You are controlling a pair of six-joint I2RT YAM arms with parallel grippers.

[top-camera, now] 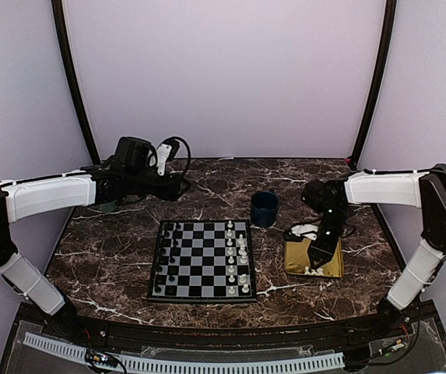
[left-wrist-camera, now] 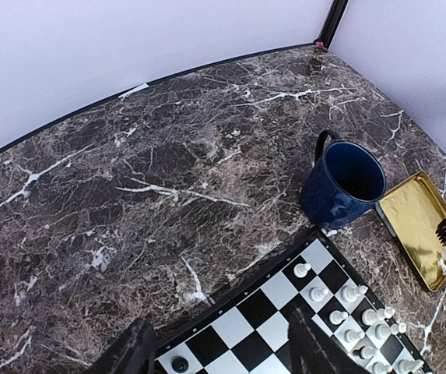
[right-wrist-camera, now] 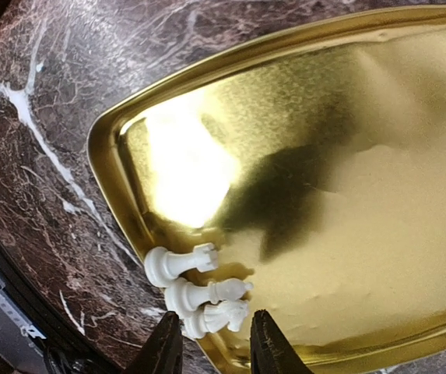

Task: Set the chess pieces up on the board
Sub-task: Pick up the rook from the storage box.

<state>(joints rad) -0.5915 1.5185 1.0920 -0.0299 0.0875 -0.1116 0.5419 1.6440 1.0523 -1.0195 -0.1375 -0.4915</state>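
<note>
Three cream-white chess pieces lie on their sides in a corner of the gold tray [right-wrist-camera: 347,195]: a rook [right-wrist-camera: 177,262], a bishop [right-wrist-camera: 203,294] and a knight [right-wrist-camera: 216,318]. My right gripper [right-wrist-camera: 212,343] is low over that corner, open, one finger on each side of the knight with gaps showing. The board [top-camera: 199,265] lies mid-table, with white pieces [top-camera: 234,257] along its right columns and black pieces [top-camera: 166,261] along its left. My left gripper [left-wrist-camera: 223,354] hovers open and empty above the board's far left corner [left-wrist-camera: 238,323].
A dark blue mug [top-camera: 265,209] stands behind the board's right corner, close to the tray [top-camera: 296,261]. The marble tabletop is ringed by pale walls and black corner posts. A cable rail runs along the near edge.
</note>
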